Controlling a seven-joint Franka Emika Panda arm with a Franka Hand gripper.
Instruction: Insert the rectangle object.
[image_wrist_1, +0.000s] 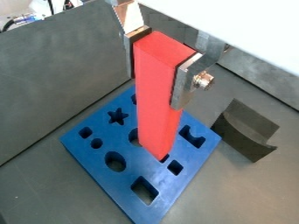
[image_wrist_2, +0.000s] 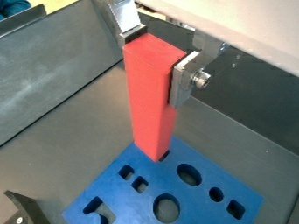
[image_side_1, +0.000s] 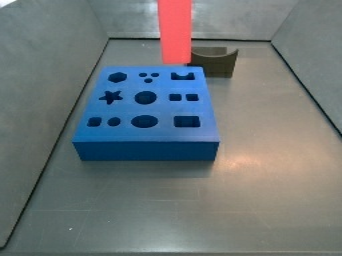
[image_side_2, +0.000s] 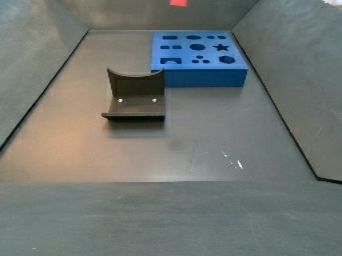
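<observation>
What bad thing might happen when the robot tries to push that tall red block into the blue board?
1. The red block is long, and the gripper pinches only its top end, so it may tilt if its bottom end catches the blue board.
2. The board has many holes of different shapes close together, so the block might come down on the wrong one or on an edge and jam.

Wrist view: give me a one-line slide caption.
Tool shut on the red rectangular block, held upright above the blue cutout board, fixture beside it.
</observation>
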